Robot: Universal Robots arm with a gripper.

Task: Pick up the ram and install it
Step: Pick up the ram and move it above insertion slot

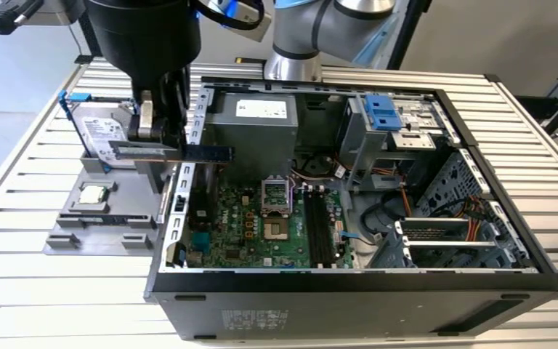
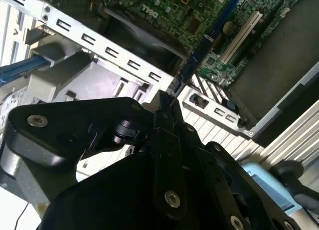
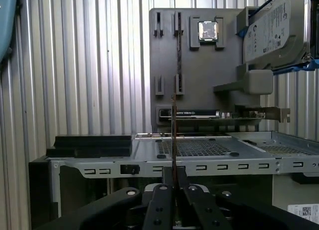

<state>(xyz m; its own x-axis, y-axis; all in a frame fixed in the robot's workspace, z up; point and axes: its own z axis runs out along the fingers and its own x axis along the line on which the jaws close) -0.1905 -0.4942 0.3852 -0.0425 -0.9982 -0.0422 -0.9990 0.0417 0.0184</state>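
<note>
Robotics lab, slatted metal bench (image 1: 27, 291), open computer (image 1: 357, 305)

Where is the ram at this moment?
The ram is clamped in the end effector, over the case wall on the exterior view's left, between the grey tray and the motherboard.

Black two-finger gripper (image 1: 155, 149) hangs vert. under black wrist (image 1: 143, 33), fingers (image 3: 160, 200) clamped on thin bluish-green circuit-board ram (image 1: 209, 153).
</note>
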